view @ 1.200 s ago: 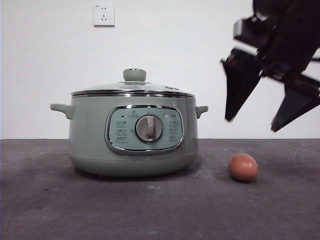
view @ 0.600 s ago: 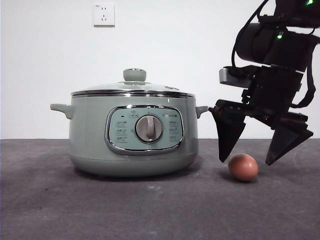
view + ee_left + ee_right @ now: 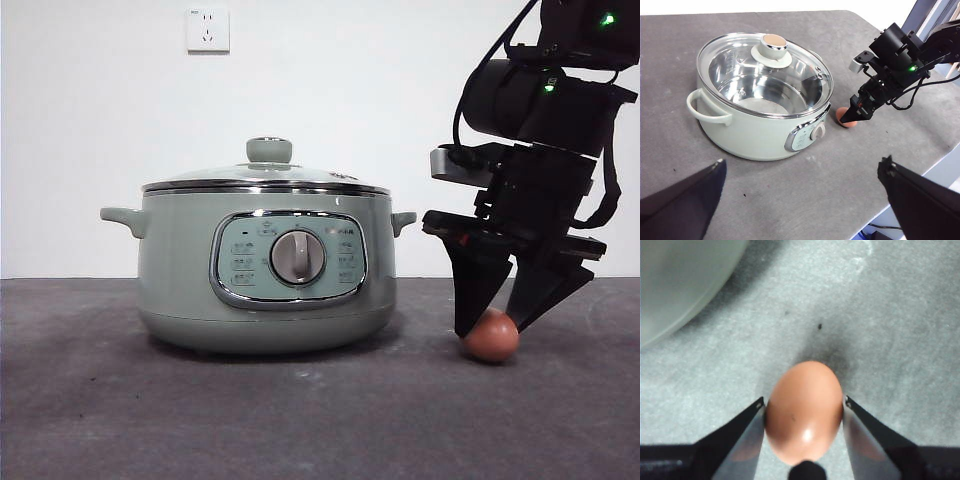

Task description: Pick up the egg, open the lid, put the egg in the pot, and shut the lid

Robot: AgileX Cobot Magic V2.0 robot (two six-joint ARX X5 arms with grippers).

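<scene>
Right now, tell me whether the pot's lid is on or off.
On. The lid sits flat on the pot, its chrome rim seated all round and the knob on top; neither gripper touches it.

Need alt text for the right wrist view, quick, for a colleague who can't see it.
The right gripper has one black jaw on each side of the brown-orange egg, both close against the shell, with the egg lying on the grey table. A curved piece of the sage-green pot fills one corner.

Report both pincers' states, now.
Left pincer: open, holding nothing.
Right pincer: shut on the egg, which sits on the table.
</scene>
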